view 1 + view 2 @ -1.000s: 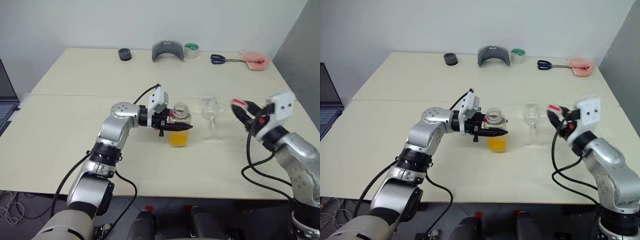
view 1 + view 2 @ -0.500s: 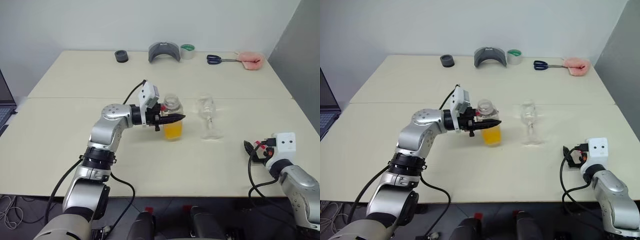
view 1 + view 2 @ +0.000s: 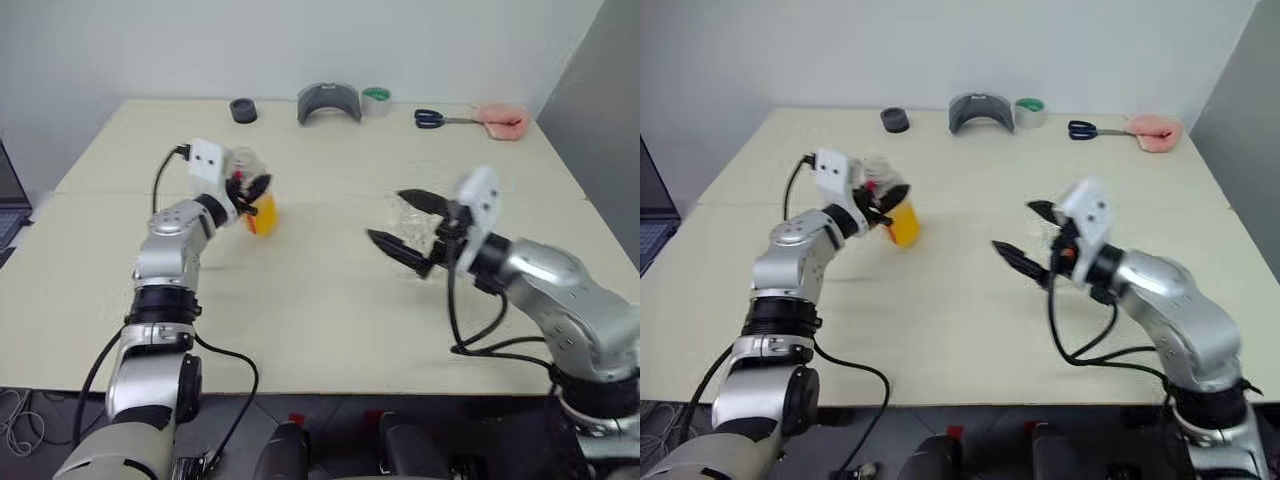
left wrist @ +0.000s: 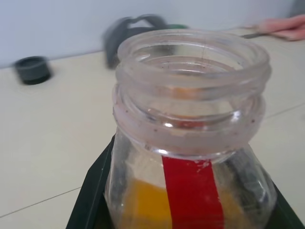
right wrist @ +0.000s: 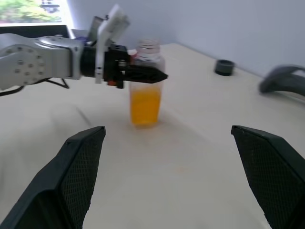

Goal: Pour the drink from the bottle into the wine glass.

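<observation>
the left gripper (image 3: 250, 190), clamped on the bottle (image 3: 255, 195), has carried it off to the left side of the table (image 3: 320, 330), so the bottle now sits well apart from the wine glass (image 3: 412, 228) it stood beside a second ago; that looks like a move away from pouring position rather than toward it, and the drink (image 5: 144, 106) remains in the lower part of the bottle, with nothing poured yet. the bottle's mouth is open, no cap on it, and it stands roughly upright, perhaps a little tilted. the right gripper (image 3: 402, 225) has swung up and inward from the right edge and now hangs just in front of the wine glass, its two black fingers spread wide and holding nothing, one finger above and one below across the glass's bowl as seen from the head. the left forearm reaches forward and level; the right forearm angles in toward the middle of the table, gripper pointing leftward toward the bottle
</observation>
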You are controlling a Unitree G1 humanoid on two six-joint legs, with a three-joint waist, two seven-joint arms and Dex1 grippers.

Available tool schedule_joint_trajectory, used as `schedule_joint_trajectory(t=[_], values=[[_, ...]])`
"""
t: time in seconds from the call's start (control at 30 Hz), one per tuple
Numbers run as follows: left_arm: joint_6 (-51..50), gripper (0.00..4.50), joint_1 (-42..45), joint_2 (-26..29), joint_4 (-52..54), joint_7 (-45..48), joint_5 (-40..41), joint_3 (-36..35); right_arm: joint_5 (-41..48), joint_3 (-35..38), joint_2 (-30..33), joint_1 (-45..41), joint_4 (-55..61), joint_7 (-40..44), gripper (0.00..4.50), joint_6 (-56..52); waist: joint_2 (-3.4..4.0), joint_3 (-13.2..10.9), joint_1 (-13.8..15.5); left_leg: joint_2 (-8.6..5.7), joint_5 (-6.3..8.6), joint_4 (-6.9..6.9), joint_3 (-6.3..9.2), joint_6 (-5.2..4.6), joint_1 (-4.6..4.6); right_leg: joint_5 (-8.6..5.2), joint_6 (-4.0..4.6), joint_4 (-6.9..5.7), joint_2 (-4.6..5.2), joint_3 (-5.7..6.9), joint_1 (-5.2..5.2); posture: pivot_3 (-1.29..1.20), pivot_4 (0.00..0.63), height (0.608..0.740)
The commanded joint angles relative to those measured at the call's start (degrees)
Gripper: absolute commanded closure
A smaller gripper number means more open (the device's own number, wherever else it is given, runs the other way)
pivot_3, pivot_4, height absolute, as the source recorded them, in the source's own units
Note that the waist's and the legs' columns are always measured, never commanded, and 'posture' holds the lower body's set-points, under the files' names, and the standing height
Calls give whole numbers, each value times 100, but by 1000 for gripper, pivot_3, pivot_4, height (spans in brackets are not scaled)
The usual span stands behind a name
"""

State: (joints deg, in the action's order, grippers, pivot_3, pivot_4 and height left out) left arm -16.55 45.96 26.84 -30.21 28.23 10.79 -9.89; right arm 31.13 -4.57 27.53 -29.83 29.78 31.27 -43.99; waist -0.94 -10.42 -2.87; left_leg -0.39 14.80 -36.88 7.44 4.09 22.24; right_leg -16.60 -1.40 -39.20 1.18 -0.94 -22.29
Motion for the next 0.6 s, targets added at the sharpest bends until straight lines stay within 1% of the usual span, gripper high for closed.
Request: schedule_joint_trajectory(t=[0.03,0.13,0.27,0.43,0.5,0.6], values=[[320,2760,257,167,-242,-498,40,-441,-362,-548,-400,-583,-576,-2,0,225,0,0,7,-2,-2,-5,2,4,10,1,0,3,2,1,-3,0,150,740],[462,2760,281,263,-494,-641,21,-548,-573,-902,-731,-941,-985,166,0,451,0,0,40,-5,-10,-9,8,17,20,4,-5,9,6,7,-8,0,150,740],[597,2760,278,314,-762,-723,-37,-530,-830,-1227,-896,-1088,-1331,411,0,724,-2,1,79,-8,-12,-8,15,21,33,5,-4,14,8,15,-14,0,150,740],[726,2760,232,288,-1091,-735,-17,-533,-749,-1189,-1179,-1149,-1459,556,0,758,-1,2,74,-5,-12,-8,13,21,28,5,-4,8,7,13,-14,0,150,740],[811,2037,200,286,-1148,-731,-15,-544,-792,-1179,-1224,-1160,-1480,588,0,757,-1,2,59,-3,-12,-7,14,21,26,5,-4,3,5,13,-14,0,150,740],[838,1160,112,283,-1113,-627,49,-572,-828,-1146,-1266,-1149,-1473,596,0,731,-1,2,43,-4,-12,-8,13,21,25,5,-3,2,5,13,-14,0,150,740]])
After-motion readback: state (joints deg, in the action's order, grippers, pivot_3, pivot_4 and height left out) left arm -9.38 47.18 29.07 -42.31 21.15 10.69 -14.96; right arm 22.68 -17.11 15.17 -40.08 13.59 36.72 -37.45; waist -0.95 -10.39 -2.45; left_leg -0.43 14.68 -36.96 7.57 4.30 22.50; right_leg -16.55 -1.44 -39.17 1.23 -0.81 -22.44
